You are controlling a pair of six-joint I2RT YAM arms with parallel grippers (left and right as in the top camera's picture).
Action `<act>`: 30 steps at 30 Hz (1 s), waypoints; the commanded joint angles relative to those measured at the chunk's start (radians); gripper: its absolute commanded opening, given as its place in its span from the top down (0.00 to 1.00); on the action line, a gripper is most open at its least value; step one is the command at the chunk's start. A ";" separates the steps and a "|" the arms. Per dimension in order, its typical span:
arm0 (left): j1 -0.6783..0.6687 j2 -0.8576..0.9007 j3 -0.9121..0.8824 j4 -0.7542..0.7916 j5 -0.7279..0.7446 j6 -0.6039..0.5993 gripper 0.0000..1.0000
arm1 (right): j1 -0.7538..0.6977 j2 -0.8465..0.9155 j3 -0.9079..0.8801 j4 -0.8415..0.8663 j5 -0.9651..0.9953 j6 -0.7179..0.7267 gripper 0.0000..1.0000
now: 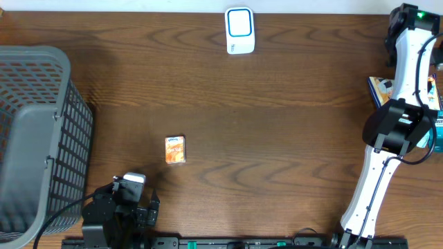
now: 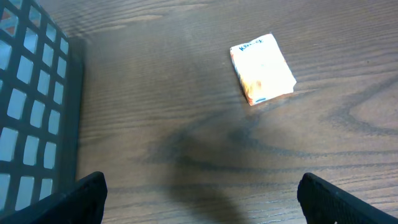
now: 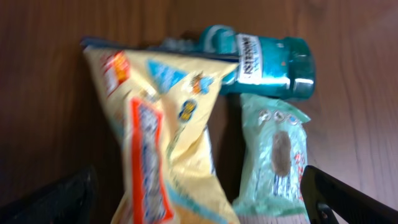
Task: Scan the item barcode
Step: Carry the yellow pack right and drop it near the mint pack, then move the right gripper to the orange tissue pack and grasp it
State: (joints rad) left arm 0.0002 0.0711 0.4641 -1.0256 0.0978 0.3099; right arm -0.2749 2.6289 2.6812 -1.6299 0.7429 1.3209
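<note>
A: Hazards, left to right?

B: Grey basket (image 1: 41, 138) at nine o'clock, near the left gripper (image 2: 208, 199). Jaws spread wide, nothing between them. A loose swing toward nine could clip the mesh wall.

A: The tissue pack?

B: Tissue pack (image 1: 175, 149) lies flat and alone toward seven o'clock on the table, at one o'clock in the left wrist view. It is low and thin, so fingers may skid over it or shove it along instead of pinching. No barcode shows. If the code faces down, a scan fails.

A: Scanner?

B: Scanner (image 1: 239, 30) at twelve, well apart from everything. Any carry there is long, with room for a slip.

A: Right side?

B: Right gripper (image 3: 202, 196) is wide open and empty over a pile at three o'clock: yellow snack bag (image 3: 161, 137), teal bottle (image 3: 267, 62) on its side, mint packet (image 3: 277, 155), all crowded together. I cannot tell which item is meant for scanning. A descent could catch two at once. The bag looks slick and the bottle may roll.

A: Surface, room?

B: Dark wood-grain table (image 1: 277, 138), smooth. Of the room, only a pale strip at twelve.
</note>
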 commanded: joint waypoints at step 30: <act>0.005 -0.001 -0.002 -0.002 -0.005 -0.013 0.02 | 0.852 -0.154 -0.151 -0.010 -1.193 -1.135 0.58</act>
State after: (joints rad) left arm 0.0002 0.0711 0.4641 -1.0260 0.0978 0.3099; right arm 0.5327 2.4722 2.5774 -1.6512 -0.4358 0.2115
